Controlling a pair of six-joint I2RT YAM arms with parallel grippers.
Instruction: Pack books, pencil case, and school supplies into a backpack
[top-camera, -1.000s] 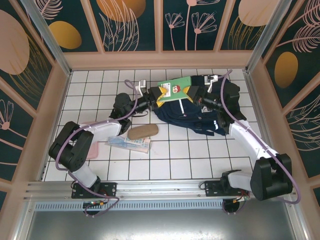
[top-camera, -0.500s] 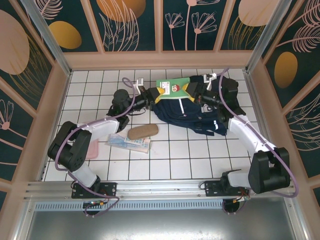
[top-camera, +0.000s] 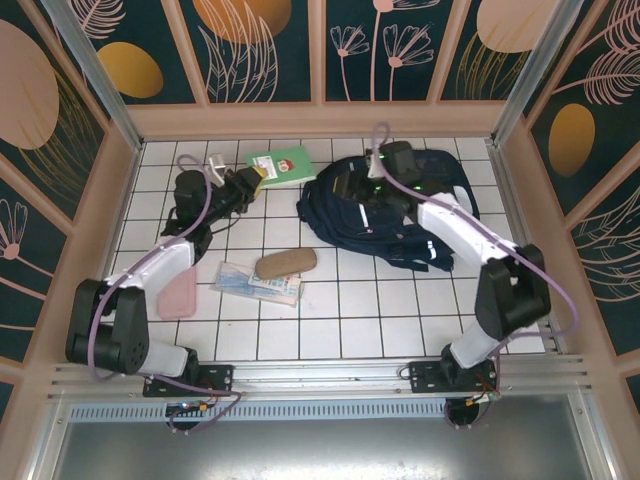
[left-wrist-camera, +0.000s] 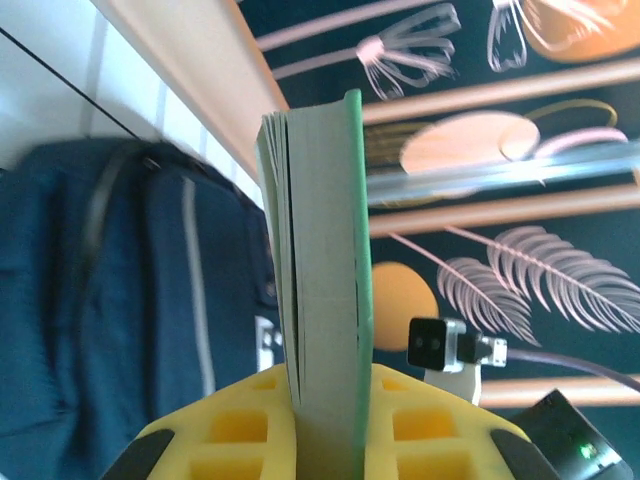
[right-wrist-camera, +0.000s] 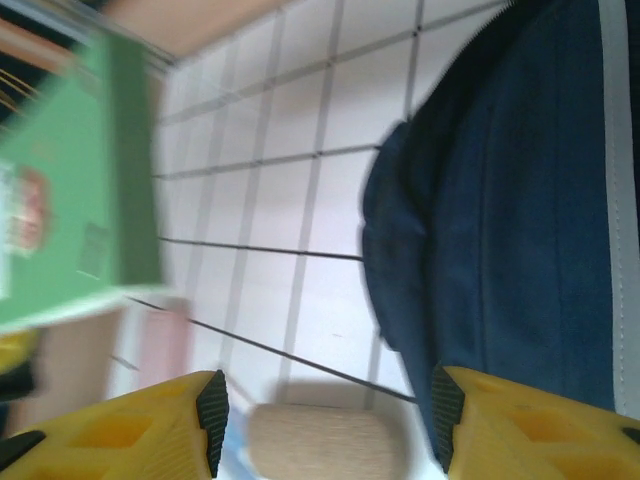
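Pinched the small green paper booklet (left-wrist-camera: 325, 280) edge-on in the clenched left tool (left-wrist-camera: 330, 400), left of the navy fabric backpack (top-camera: 400, 215); looked light and bendy, safest gripped near the spine, with right tool (right-wrist-camera: 325, 400) spread empty.

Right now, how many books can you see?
1: a green booklet, pinched in the left gripper near the back wall, left of the backpack. More may be hidden inside it.

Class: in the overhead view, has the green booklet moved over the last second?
Yes. Held by the left gripper, the green booklet went left, from above the backpack to left of the back wall's middle post.
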